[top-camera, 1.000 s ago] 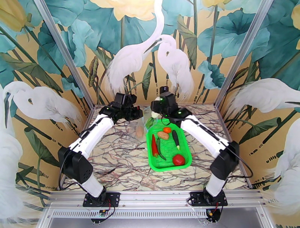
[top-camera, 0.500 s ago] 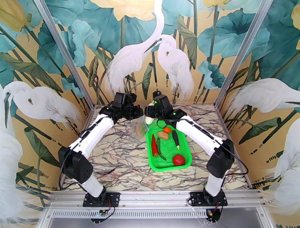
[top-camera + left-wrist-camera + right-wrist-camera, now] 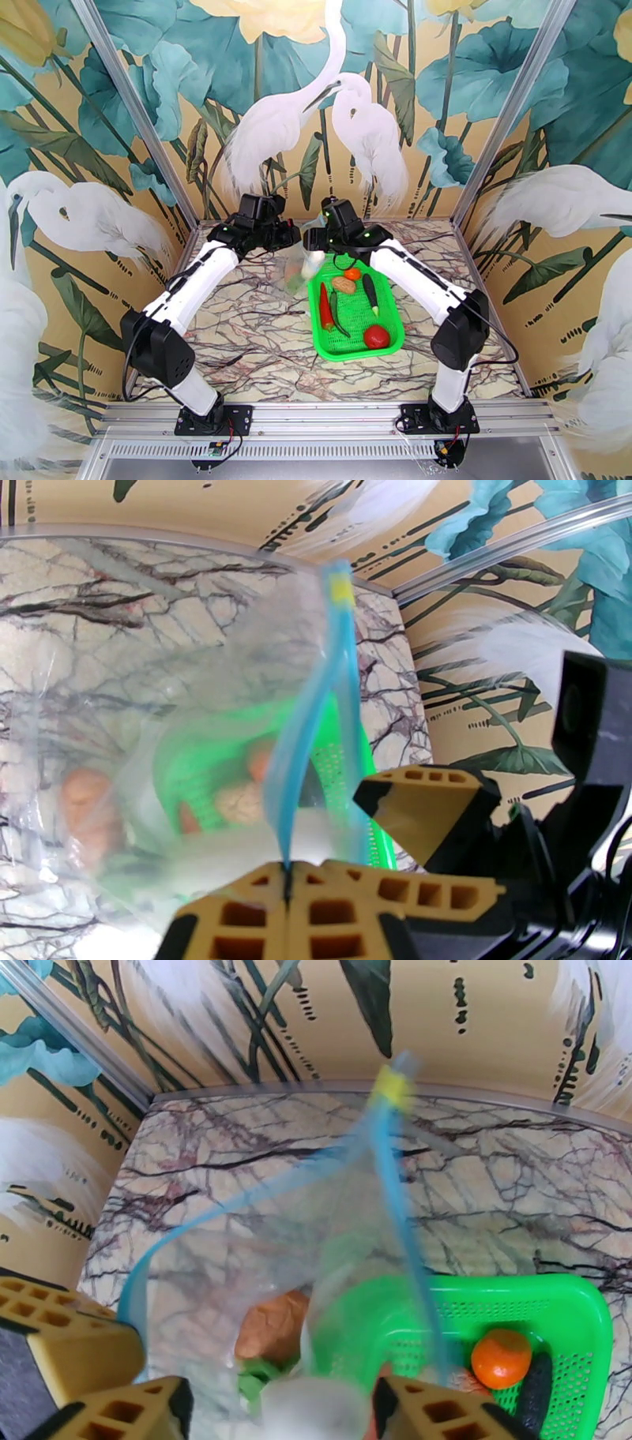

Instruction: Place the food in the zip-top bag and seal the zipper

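Note:
My left gripper (image 3: pixel 289 237) (image 3: pixel 288 872) is shut on the light blue zipper (image 3: pixel 312 717) and holds the clear zip-top bag (image 3: pixel 296 267) up with its mouth spread. In the right wrist view the zipper (image 3: pixel 395 1189) loops around the bag mouth. My right gripper (image 3: pixel 315 241) (image 3: pixel 281 1411) is over that mouth with its fingers apart. A blurred white radish (image 3: pixel 316 1411) sits between them, with a gap to the left finger (image 3: pixel 126 1410). A tan potato (image 3: pixel 272 1325) and a green piece (image 3: pixel 253 1385) lie inside the bag.
The green mesh basket (image 3: pixel 391 341) stands right of the bag. It holds a red chili (image 3: pixel 325 306), a green pepper (image 3: pixel 336 312), a potato (image 3: pixel 344 284), an orange (image 3: pixel 352 273), an eggplant (image 3: pixel 370 293) and a tomato (image 3: pixel 377 336). Painted walls close in behind.
My right gripper carried the white radish left from above the basket's far end to the bag mouth. The left gripper kept holding the bag in place.

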Robot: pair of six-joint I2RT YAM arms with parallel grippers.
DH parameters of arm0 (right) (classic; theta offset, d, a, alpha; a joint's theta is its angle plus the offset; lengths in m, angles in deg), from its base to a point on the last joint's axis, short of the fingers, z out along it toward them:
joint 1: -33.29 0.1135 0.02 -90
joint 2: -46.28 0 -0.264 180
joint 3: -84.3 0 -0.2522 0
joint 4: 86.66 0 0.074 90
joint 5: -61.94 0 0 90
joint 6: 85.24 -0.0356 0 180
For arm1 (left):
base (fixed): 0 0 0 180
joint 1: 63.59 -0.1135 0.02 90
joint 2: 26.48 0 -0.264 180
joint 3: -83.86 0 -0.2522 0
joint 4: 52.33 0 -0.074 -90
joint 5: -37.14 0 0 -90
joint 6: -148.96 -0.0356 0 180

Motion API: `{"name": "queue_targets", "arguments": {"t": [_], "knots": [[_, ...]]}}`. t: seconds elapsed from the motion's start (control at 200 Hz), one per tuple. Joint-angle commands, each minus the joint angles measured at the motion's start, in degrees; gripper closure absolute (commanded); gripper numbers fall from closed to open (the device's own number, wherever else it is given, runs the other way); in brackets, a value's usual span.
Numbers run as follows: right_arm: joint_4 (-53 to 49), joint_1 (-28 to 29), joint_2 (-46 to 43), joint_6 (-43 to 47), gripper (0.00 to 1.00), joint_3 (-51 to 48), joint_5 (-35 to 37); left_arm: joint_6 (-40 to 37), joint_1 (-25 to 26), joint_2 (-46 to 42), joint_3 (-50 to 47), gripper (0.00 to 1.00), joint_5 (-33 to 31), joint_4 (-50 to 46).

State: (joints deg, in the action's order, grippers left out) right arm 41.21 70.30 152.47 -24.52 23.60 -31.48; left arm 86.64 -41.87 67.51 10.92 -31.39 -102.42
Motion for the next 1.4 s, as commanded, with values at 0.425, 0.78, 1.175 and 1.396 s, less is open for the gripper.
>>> {"name": "queue_targets", "arguments": {"t": [0.425, 0.78, 1.175, 1.396], "knots": [[-10.55, -11.86, -10.13, 9.31, 0.30, -6.79, -6.96, -3.53, 0.19, -3.38, -0.67, 1.00, -4.69, -5.42], [-13.46, -12.17, -2.57, 13.90, 0.28, -14.53, -8.72, -6.68, -1.30, -4.91, -1.58, 1.00, -7.94, -10.73], [-11.78, -12.10, 9.78, 9.83, 0.26, -11.64, -10.43, -6.32, -1.76, -5.68, -3.00, 1.00, -6.28, -9.87], [-11.52, -11.54, 12.51, 8.48, 0.25, -11.63, -10.73, -6.76, -2.39, -5.52, -2.91, 1.00, -5.57, -9.87]]}}
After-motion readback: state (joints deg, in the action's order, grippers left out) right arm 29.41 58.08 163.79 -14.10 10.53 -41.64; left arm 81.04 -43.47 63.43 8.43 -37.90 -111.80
